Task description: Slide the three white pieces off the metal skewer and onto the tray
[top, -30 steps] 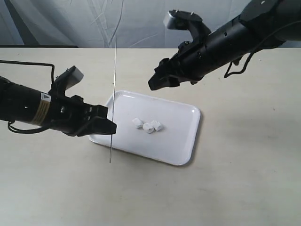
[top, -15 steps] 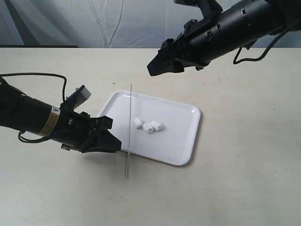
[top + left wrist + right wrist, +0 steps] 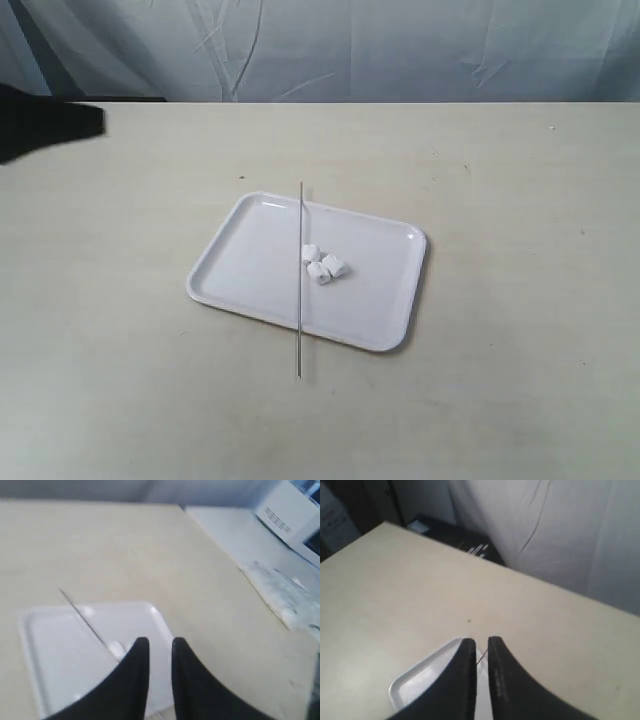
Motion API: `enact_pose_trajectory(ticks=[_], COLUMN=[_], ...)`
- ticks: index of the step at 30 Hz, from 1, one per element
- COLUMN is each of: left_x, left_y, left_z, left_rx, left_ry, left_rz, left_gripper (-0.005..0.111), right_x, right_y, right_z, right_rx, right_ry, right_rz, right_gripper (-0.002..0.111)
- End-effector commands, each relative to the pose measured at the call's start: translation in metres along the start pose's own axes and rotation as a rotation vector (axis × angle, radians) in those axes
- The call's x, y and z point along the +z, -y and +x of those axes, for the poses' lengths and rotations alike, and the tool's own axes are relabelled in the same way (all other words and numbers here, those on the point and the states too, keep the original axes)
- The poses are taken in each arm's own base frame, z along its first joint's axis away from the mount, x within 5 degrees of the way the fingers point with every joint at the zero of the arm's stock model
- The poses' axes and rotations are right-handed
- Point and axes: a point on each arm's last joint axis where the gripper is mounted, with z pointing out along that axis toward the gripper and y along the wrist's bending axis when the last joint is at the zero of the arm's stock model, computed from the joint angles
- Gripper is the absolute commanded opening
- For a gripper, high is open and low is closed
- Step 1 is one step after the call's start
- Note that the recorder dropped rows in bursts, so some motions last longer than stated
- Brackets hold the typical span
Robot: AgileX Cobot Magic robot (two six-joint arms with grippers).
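Beige table (image 3: 520,330), skewer (image 3: 300,280) (bare) beyond jaws

skewer (image 3: 300,280) lies across tray (image 3: 380,330), pieces (image 3: 321,265) just right.

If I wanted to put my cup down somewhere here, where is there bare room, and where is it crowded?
The beige table lies bare right of the glossy white rectangular tray, and below and above it. On the tray, its left part is free. It is crowded mid-tray: three small white chunks cluster beside the thin grey metal skewer, which crosses the tray and overhangs both long rims.
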Motion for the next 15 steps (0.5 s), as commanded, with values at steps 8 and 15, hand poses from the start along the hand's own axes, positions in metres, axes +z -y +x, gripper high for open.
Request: enact_pose_trajectory(ticks=[8, 15], left_x=[-0.082, -0.078], left_y=[0.153, 0.174], left_z=[-0.014, 0.028], left_rx=[0.588, 0.649], left_ry=[0.647, 0.623], left_rz=[-0.084, -0.074], left_gripper=[0.017, 0.017], right_x=[-0.140, -0.158], right_y=[-0.047, -0.063], right_z=[0.020, 0.085], right_rx=[0.094, 0.092], right_ry=[0.510, 0.648], right_rz=[0.293, 0.402], right_gripper=[-0.001, -0.001])
